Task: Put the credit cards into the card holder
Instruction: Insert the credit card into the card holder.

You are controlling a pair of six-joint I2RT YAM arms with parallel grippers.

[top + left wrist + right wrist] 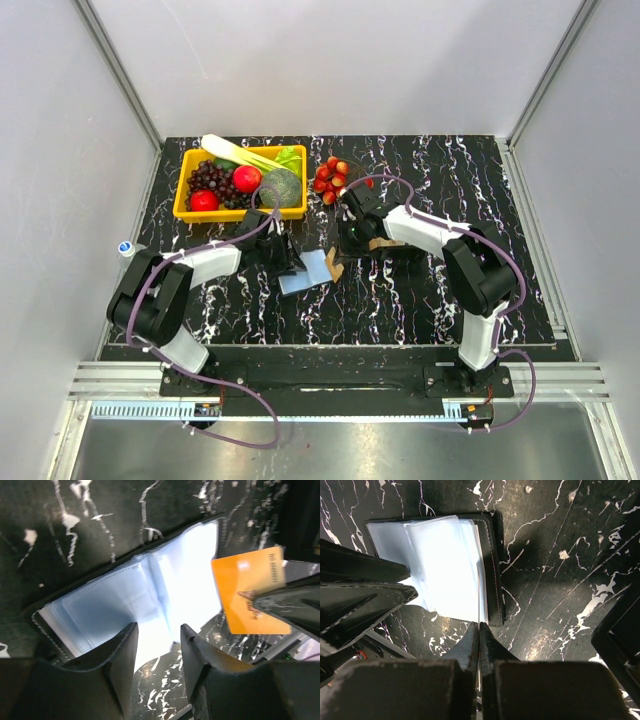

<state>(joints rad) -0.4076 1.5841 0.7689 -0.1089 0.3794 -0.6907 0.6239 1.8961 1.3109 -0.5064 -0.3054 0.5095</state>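
The card holder [125, 590] lies open on the black marbled table, light-blue inside facing up, black edge around it; it also shows in the top view [305, 271] and the right wrist view [435, 555]. My left gripper [157, 632] stands open at the holder's near edge, with only table and a blue page between its fingers. An orange credit card [247, 587] hangs tilted just right of the holder. My right gripper [479, 625] is shut on this card [480, 614], seen edge-on, its far edge at the holder's right side. In the top view the card [334, 266] sits beside the holder.
A yellow basket [187, 211] of fruit and vegetables stands at the back left. A cluster of small red fruits [332, 180] lies behind the right arm. A tan piece [381, 243] shows beside the right arm. A black tray's corner [620, 630] is at the right.
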